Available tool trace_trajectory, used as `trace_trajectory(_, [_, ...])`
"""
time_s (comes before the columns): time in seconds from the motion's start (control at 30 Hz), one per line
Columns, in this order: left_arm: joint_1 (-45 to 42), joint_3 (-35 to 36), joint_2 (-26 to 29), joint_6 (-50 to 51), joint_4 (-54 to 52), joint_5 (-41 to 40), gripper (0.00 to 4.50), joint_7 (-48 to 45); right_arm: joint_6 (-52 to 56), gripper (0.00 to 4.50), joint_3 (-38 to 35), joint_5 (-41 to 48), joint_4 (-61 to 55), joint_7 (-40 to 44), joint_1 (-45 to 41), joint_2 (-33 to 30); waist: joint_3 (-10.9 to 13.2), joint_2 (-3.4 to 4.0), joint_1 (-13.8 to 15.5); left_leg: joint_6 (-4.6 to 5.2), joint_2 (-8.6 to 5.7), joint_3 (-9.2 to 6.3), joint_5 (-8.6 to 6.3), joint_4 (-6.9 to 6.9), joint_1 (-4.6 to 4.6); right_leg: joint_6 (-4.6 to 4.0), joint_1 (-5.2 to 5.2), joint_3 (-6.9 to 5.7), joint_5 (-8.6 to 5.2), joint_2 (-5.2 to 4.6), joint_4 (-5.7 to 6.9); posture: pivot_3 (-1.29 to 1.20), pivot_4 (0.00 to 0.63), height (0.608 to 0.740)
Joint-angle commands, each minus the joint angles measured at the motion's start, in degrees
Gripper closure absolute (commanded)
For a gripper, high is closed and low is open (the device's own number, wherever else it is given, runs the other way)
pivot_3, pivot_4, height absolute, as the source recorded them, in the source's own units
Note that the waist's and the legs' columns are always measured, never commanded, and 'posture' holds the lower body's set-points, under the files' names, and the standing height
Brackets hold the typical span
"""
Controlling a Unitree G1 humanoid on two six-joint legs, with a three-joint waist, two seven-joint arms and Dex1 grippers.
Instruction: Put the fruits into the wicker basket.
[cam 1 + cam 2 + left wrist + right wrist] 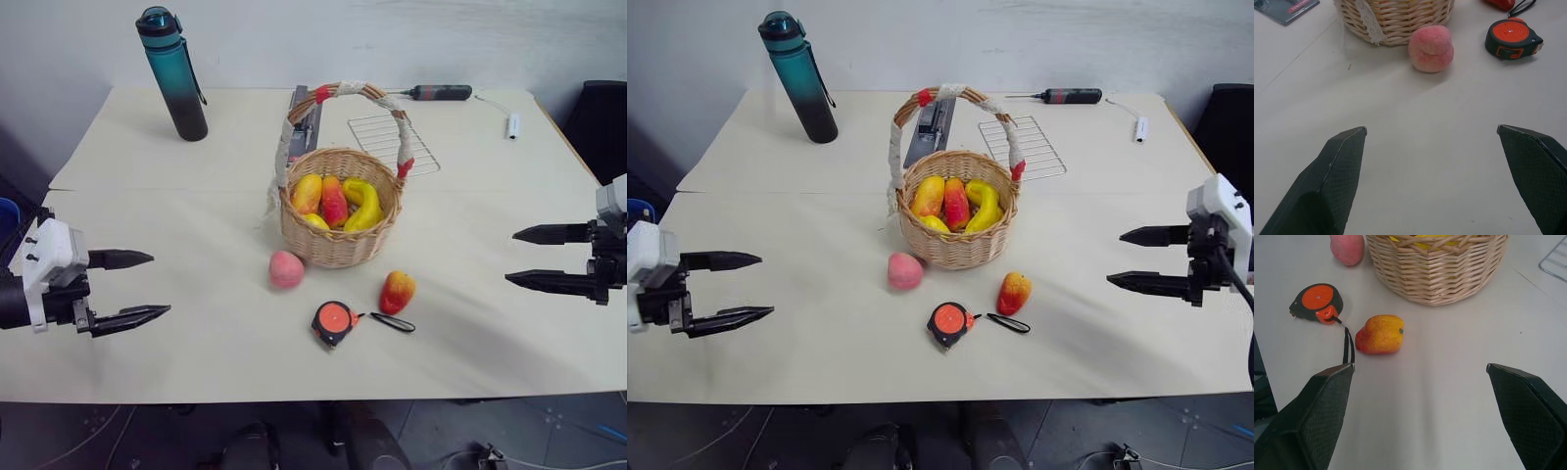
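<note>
Left eye view: the left gripper [140, 286] hovers over the near left part of the cream table [147, 157], its wrist level and its two black fingers pointing inward toward the middle, spread wide with nothing between them. On the opposite side the right gripper [526, 257] mirrors it, held above the table's right edge, fingers aimed inward and likewise spread wide and empty. Both arms sit well apart from the objects in the centre.

The wicker basket [339, 220] stands upright near the middle of the table, its arched handle wrapped in white cloth with red bands. Several yellow and red-orange fruits already lie inside it. The pink peach [286, 268] rests on the table just beside the basket's near left side; from the left wrist view it lies ahead of the open fingers, close to the basket wall. The red-and-yellow mango [397, 291] lies on the table near the basket's near right side, apart from it, and in the right wrist view it sits ahead of that gripper's fingers.

An orange-and-black tape measure [334, 321] lies between the two fruits, slightly nearer the table's front edge, its black loop strap trailing toward the mango. Farther back stand a teal water bottle [173, 73], a wire rack [388, 140] and a screwdriver [438, 92].
</note>
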Motion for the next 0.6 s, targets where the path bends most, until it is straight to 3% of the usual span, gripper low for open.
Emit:
trace_trajectory(0.03, [2.47,1.50,1.25,-0.34,-1.32,0.52,0.00,-2.30,0.06,0.04,-1.03,0.15,-2.04,-0.82,0.36,-0.10,0.01,0.01,0.02,0.00,0.00,0.00,0.00,0.00,0.00,0.00,0.00,0.00,0.00,0.00,0.00,0.00,0.150,0.740])
trace_trajectory(0.6, [1.58,1.70,1.01,-1.50,0.03,1.08,0.00,-2.41,0.63,0.04,-1.22,-0.27,-5.96,-3.74,1.99,-0.14,0.03,0.05,0.09,-0.03,0.02,0.05,-0.01,0.01,0.00,0.03,-0.01,0.00,-0.01,0.01,0.01,0.00,0.150,0.740])
